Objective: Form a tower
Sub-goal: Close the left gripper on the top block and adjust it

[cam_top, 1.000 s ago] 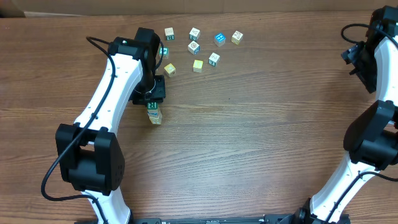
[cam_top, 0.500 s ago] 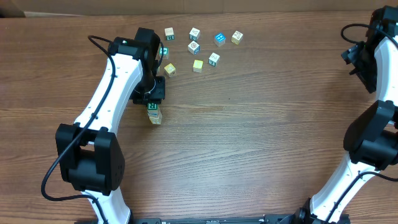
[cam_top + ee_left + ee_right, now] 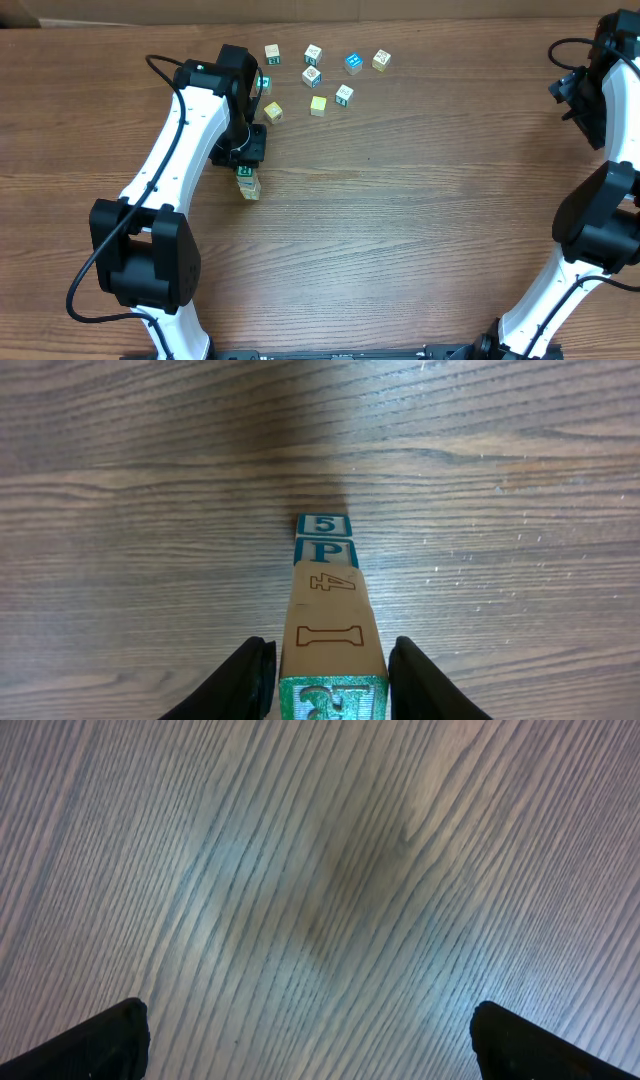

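Observation:
The tower (image 3: 247, 181) stands left of the table's middle, a narrow stack of several small wooden cubes. In the left wrist view the tower (image 3: 331, 630) runs away from the camera, with a green glittery face on top, then tan sides marked I and 4, and blue P and 5 faces lowest. My left gripper (image 3: 243, 158) hangs over it, and its fingers (image 3: 258, 672) flank the top cube with a thin strip of table showing on each side. My right gripper (image 3: 310, 1030) is open wide over bare wood at the far right, holding nothing.
Several loose letter cubes lie at the back behind the tower, among them a yellow one (image 3: 318, 104), a blue one (image 3: 353, 63) and a white one (image 3: 312, 76). The left arm (image 3: 170, 150) slants across the table's left side.

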Available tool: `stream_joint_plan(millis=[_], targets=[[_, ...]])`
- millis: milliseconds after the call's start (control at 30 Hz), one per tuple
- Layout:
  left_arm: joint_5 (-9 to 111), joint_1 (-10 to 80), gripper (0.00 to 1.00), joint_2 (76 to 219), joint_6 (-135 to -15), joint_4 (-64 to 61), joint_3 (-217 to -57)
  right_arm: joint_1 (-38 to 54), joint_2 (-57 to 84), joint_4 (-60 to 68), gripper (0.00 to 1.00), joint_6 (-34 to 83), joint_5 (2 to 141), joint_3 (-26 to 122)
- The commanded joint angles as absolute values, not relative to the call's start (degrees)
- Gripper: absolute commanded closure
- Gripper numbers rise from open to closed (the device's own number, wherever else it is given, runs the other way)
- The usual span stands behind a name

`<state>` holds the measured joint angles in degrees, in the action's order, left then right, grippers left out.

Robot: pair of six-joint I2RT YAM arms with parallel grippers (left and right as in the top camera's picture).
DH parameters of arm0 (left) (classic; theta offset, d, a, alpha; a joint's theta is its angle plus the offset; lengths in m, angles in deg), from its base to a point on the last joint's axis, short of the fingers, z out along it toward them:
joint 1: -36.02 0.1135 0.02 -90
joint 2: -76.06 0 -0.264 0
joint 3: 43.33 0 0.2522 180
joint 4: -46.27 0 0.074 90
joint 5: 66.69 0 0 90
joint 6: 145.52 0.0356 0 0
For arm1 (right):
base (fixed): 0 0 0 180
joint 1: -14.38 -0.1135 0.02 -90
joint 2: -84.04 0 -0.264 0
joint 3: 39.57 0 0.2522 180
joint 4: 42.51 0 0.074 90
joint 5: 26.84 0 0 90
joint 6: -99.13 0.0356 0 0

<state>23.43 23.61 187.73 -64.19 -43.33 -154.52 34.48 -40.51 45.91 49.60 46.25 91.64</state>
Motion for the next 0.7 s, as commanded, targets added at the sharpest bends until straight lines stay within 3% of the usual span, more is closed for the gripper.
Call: stream_joint_plan(millis=[0,667], targets=[[22.7,23.2,0.64,188.5,-61.2,-43.5,-153.9,34.4,-37.7,45.8,0.00,49.6,45.7,93.1],[22.9,23.2,0.62,188.5,-61.5,-43.9,-153.9,34.4,-37.7,45.8,0.00,49.6,45.7,93.1]])
